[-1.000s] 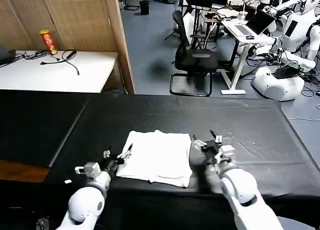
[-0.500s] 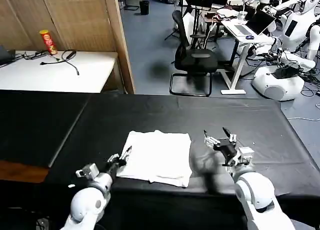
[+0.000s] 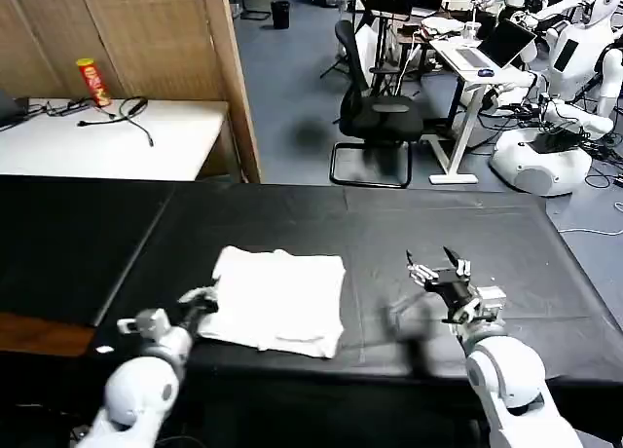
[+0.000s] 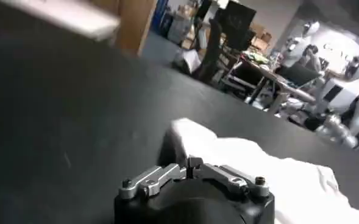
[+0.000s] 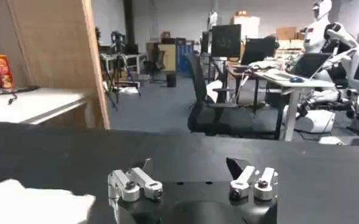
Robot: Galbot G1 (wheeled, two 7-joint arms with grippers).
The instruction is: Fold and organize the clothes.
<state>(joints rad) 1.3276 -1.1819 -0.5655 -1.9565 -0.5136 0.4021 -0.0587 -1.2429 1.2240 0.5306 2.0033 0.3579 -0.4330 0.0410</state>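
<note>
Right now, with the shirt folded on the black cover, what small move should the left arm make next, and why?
Probably keep the left gripper closed and pull left. It is at the near left edge of the folded T-shirt, which lies as a compact bundle on the table cover; the right gripper is open, clear of the cloth.

Camera placement: one head view, two wrist views.
Head camera looks forward and down over the black table cover [image 3: 292,224]; both wrist cameras sit low above it, facing the room, sharing the T-shirt [image 4: 277,170].
</note>
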